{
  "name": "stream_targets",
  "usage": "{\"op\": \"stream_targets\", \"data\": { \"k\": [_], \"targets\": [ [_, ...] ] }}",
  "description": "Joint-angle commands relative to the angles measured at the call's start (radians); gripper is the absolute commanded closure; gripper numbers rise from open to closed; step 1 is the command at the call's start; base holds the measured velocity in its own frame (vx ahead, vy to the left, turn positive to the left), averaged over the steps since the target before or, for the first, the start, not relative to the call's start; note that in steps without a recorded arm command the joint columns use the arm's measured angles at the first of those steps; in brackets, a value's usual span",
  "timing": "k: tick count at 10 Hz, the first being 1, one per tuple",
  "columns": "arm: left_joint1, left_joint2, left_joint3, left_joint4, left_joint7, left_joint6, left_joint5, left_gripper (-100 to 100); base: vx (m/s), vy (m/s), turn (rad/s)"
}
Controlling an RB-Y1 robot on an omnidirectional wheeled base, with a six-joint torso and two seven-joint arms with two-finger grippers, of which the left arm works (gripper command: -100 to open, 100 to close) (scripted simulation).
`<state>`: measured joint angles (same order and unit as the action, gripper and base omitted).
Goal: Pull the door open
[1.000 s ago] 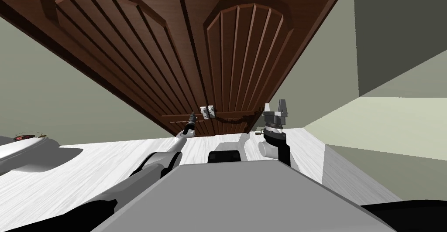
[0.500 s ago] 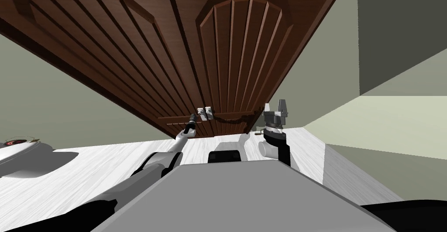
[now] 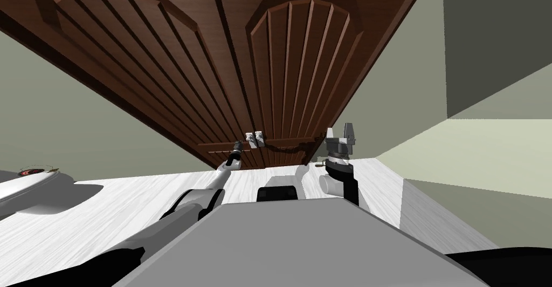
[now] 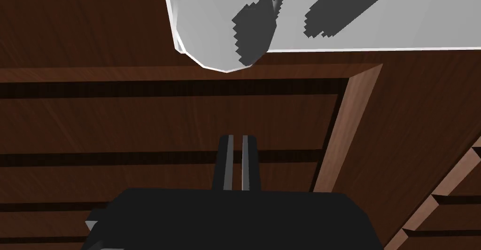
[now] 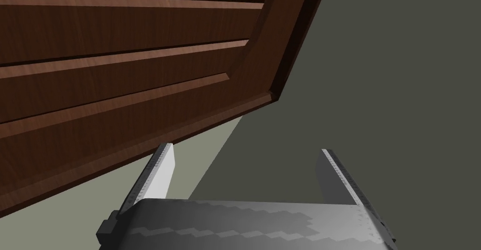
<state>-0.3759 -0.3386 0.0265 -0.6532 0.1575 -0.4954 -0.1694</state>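
A dark brown double door [image 3: 302, 57] with ribbed arched panels stands right in front of me. Its pair of light grey handles [image 3: 254, 138] sits where the two leaves meet. My left gripper [image 3: 237, 144] reaches up just beside and below them. In the left wrist view its fingers [image 4: 228, 160] stand shut together with nothing between them, pointing at the door's ribbed panel [image 4: 141, 115], and the grey handle [image 4: 206, 26] lies a little beyond their tips, apart from them. My right gripper [image 3: 340, 130] is raised near the right leaf's edge [image 5: 263, 73], its jaws open [image 5: 246, 151] and holding nothing.
Olive walls [image 3: 81, 116] flank the door. The white wood-grain floor [image 3: 135, 203] runs up to it. A white rounded object with a red ring [image 3: 32, 176] lies at the far left. A low light ledge [image 3: 431, 213] borders the right side.
The head view swung slightly, then partly back, so my own view moved. Both arms stay where they were by the door.
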Motion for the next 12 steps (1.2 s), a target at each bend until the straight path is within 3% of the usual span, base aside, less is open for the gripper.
{"op": "stream_targets", "data": {
  "k": [1, 4, 6, 9, 10, 12],
  "targets": [
    [0.0, -0.007, 0.003, 0.013, 0.003, -0.003, -0.001, -100, -0.17, 0.094, 0.092],
    [-0.003, -0.001, -0.009, 0.007, 0.012, 0.0, 0.004, -100, -0.202, 0.026, -0.019],
    [-0.013, 0.014, -0.026, -0.003, 0.02, 0.001, 0.01, -100, -0.198, -0.045, -0.081],
    [-0.007, 0.014, -0.025, -0.012, 0.018, 0.007, 0.01, -100, -0.058, -0.039, -0.006],
    [0.01, -0.011, -0.002, 0.003, 0.014, 0.005, 0.003, -100, -0.008, 0.072, 0.239],
    [0.021, -0.028, 0.014, 0.012, 0.01, 0.006, -0.001, -100, 0.019, 0.105, 0.143]
  ]
}}
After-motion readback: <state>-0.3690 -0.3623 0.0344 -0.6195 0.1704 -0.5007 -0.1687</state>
